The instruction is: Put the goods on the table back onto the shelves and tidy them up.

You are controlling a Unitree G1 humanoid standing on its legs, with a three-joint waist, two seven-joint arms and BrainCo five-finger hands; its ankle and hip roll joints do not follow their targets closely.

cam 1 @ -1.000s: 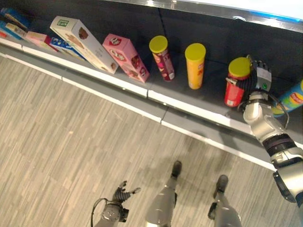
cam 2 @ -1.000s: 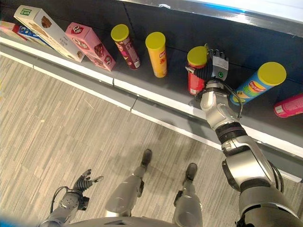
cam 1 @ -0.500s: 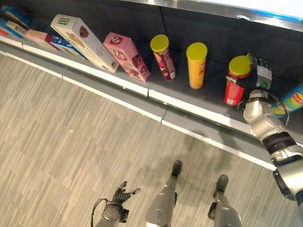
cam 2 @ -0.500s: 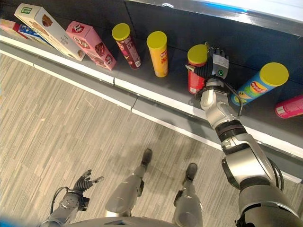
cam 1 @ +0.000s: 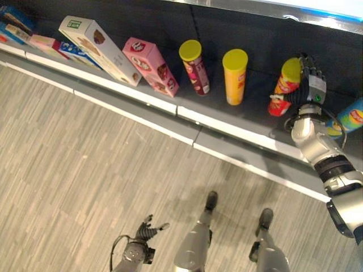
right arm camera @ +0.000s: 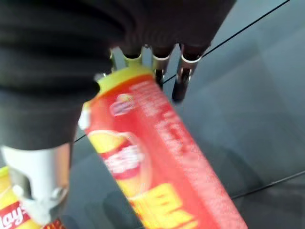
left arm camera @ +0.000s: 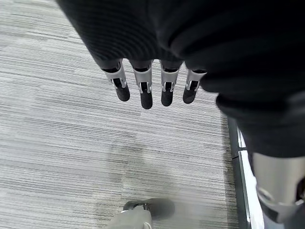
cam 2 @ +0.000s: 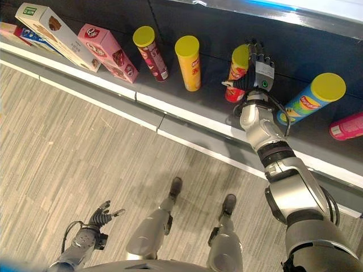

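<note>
1. The right hand point(cam 2: 258, 72) is reaching up to the dark shelf point(cam 2: 340, 153) and pressing against a red can point(cam 2: 237, 72) with a yellow lid.
2. In the right wrist view the red can point(right arm camera: 157, 157) is lying along the palm, with the silver fingers point(right arm camera: 183, 78) sticking out straight past its lid end rather than wrapping round it, so the hand is resting loose against the can, not clamping it.
3. The red can is tilting, its lid leaning toward the back wall of the shelf and its base sitting on the shelf floor.
4. A blue can point(cam 2: 311, 99) with a yellow lid is leaning just beside the right hand on its outer side, and a pink can point(cam 2: 347, 126) is standing further along the shelf.
5. On the other side of the red can, a yellow can point(cam 2: 189, 62) is standing upright, and a maroon can point(cam 2: 150, 52) with a yellow lid is standing next to it.
6. Further left, a pink box point(cam 2: 106, 52) and a white box point(cam 2: 54, 35) are leaning on the shelf, with smaller packets point(cam 1: 34, 41) lying behind them.
7. The left hand point(cam 2: 101, 216) is hanging low over the wood-patterned floor point(cam 2: 74, 147), well apart from the shelf.
8. In the left wrist view its fingers point(left arm camera: 145, 93) are pointing straight and relaxed, holding nothing.
</note>
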